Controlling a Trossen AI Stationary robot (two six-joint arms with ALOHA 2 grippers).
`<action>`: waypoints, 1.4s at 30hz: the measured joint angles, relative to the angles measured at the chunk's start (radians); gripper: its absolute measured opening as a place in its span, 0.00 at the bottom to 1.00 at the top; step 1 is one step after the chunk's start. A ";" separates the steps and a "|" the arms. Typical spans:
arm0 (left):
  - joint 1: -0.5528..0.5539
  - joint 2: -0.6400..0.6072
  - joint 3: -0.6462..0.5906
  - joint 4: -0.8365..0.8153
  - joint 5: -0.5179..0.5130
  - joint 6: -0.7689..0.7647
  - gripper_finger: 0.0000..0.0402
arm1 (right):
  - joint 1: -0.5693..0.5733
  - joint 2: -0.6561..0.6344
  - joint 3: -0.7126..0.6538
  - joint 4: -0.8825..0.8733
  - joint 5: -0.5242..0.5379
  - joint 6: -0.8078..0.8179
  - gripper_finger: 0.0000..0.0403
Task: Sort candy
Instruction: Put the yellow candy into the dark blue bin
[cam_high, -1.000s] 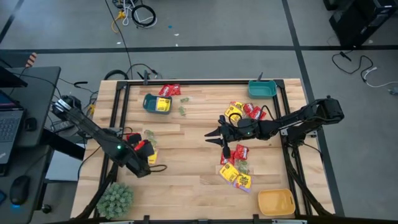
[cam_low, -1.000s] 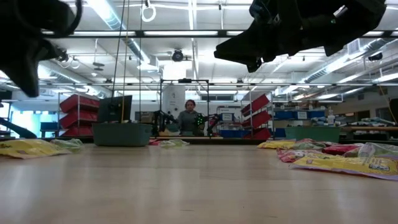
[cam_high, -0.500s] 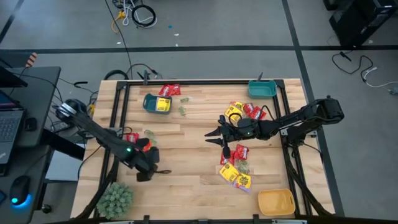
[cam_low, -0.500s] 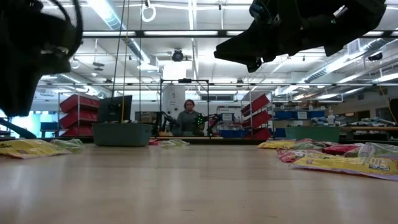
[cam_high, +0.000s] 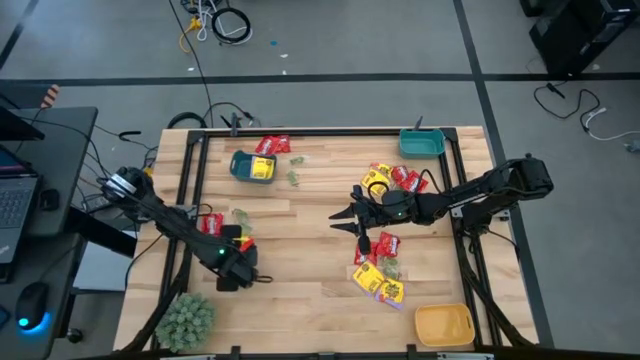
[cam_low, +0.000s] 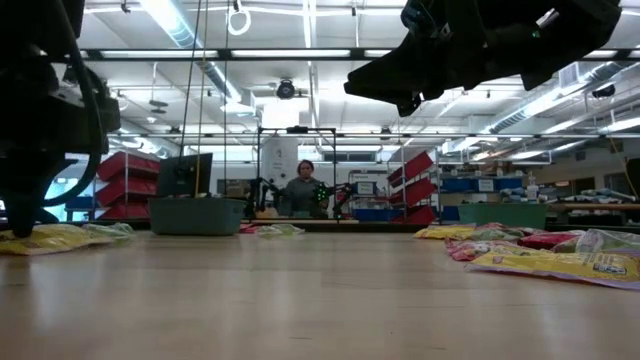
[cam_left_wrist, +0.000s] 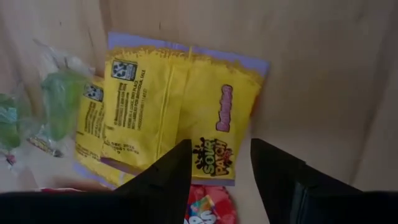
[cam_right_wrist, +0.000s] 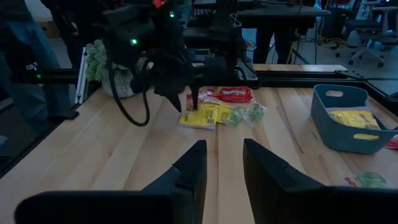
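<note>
Right, so my left hand (cam_high: 236, 277) had just opened. A second earlier it was pinched tight over the little heap at the left of the high frame; now its fingers (cam_left_wrist: 166, 171) stood wide apart, empty, with a yellow packet (cam_left_wrist: 186, 118) lying flat on the surface (cam_high: 300, 230) between and just beyond them in the left wrist view. It had also come down closer to the table, over that heap. I read that as a reach to pick up: one yellow packet lay on top of another there, with pale green packets (cam_left_wrist: 59, 99) just beside them and a red packet (cam_left_wrist: 208, 208) peeking out under the fingertips.

My right hand (cam_high: 343, 218) hadn't budged. It hung above the middle of the high frame, fingers narrowly parted, nothing between them, pointing toward the left arm.

As for the rest of the candy, most of it sat unsorted: a mixed scatter of red and yellow packets (cam_high: 380, 278) at lower right of centre, another cluster (cam_high: 395, 178) near the teal bin (cam_high: 422, 143) at upper right, and a few reds (cam_high: 272, 145) at the top by the second teal bin (cam_high: 253, 166). The yellow-orange bin (cam_high: 443, 325) at lower right looked empty.

So one more piece was about to be picked up, I judged, and plenty remained.
</note>
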 joint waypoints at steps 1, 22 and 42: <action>0.000 0.000 -0.008 0.005 -0.002 0.000 0.42 | 0.000 0.000 0.000 -0.001 0.000 0.000 0.22; 0.086 -0.107 0.138 -0.178 -0.124 -0.022 0.00 | 0.000 0.000 0.000 -0.013 0.000 -0.001 0.22; 1.075 -0.236 0.181 -0.079 0.134 0.132 0.00 | 0.001 0.000 0.000 -0.023 0.000 -0.002 0.21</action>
